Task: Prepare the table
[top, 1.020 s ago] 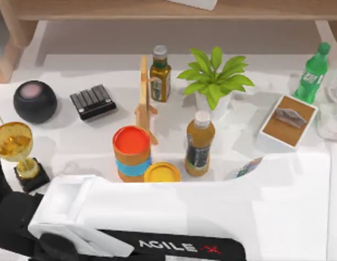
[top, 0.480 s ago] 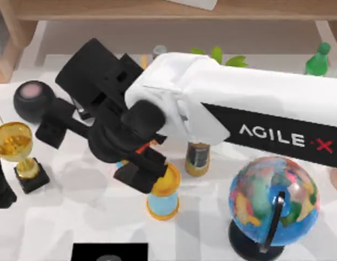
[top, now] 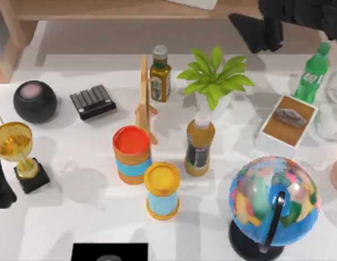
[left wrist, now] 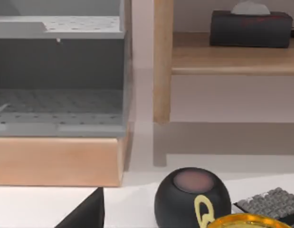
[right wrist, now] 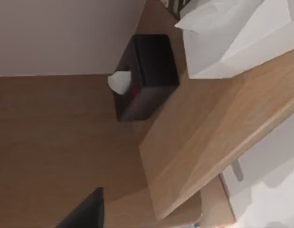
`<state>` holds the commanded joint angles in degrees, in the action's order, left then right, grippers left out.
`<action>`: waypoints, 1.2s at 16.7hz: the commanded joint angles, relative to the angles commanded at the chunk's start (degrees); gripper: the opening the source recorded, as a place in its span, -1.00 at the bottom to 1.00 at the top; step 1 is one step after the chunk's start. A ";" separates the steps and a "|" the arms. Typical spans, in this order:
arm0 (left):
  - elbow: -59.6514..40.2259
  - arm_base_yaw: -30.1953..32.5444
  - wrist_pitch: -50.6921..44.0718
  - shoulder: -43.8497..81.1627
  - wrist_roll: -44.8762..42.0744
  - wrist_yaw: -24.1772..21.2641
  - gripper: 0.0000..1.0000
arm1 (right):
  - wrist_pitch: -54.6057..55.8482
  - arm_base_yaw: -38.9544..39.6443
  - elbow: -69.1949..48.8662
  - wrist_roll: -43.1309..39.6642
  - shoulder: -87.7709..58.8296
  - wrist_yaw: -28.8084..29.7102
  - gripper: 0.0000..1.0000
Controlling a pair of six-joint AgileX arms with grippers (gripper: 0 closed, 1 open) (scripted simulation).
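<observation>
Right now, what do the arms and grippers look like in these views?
Top view: the right gripper is matte black and blocky, at the far right by the shelf. The left arm is a black shape at the table's left edge.

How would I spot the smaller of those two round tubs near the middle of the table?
Start at the leafy potted plant toward the table's back, then come forward past the brown bottle. Just left of it stands a yellow-lidded tub with a light-blue band; its taller neighbour has an orange-red lid.
</observation>
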<state>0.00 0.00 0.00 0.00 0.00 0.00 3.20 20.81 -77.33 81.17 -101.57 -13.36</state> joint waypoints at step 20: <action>0.00 0.00 0.00 0.00 0.00 0.00 1.00 | 85.07 -66.09 51.70 9.52 -8.43 -26.50 1.00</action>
<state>0.00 0.00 0.00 0.00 0.00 0.00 88.27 -45.28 -25.63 90.69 -110.00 -39.86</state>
